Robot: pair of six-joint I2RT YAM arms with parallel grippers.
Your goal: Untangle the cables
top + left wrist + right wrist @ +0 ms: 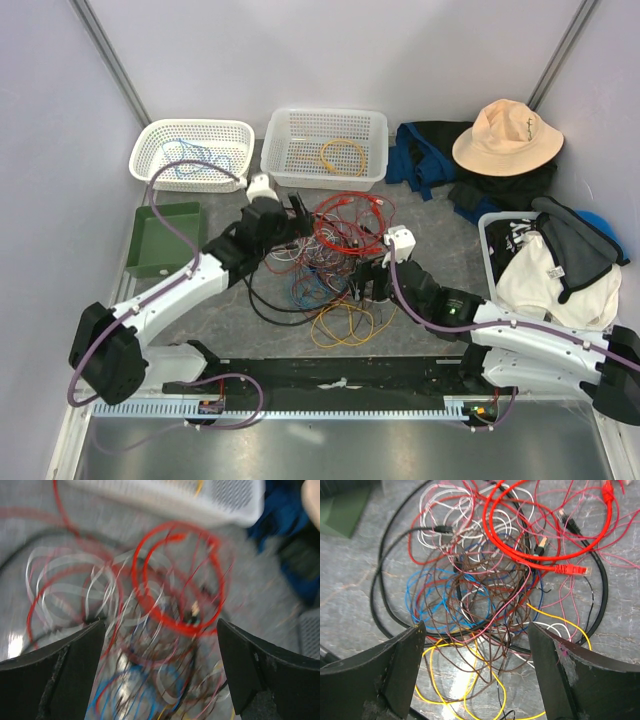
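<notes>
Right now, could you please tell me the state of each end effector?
Left end effector: open, holding nothing.
Right end effector: open, holding nothing.

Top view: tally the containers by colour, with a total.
White baskets: 3
Green tray: 1
Total: 4
</notes>
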